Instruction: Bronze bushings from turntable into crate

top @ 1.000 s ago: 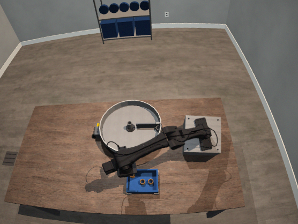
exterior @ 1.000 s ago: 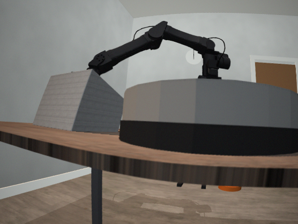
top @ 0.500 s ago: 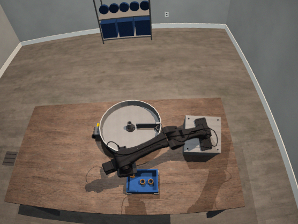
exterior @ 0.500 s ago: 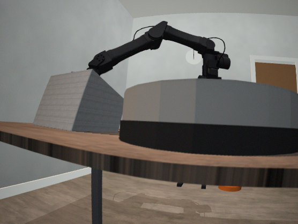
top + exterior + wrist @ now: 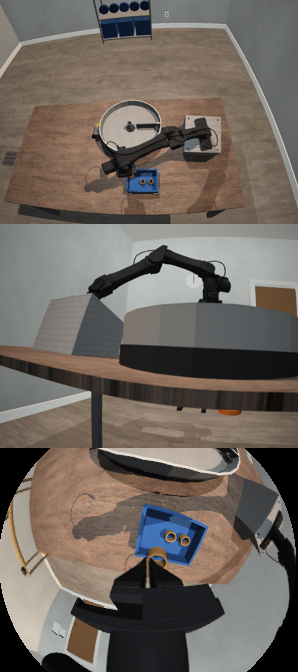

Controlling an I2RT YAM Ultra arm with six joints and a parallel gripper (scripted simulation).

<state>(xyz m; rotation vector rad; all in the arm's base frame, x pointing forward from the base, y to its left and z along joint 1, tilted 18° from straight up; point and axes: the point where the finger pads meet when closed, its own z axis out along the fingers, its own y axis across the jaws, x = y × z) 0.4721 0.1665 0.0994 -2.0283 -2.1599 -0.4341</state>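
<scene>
Bronze bushing clamped between jaws above crate.

My arm is matte black all over, built of chunky rounded links with fat cylindrical joints, thin black cables looping loose beside the elbow and wrist, and a ring of small screws on my shoulder cap.

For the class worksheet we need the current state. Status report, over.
End effector shut on a bronze bushing, over a corner of the crate. Two bronze bushings already in the crate. Nothing seen blocking the drop.
</scene>
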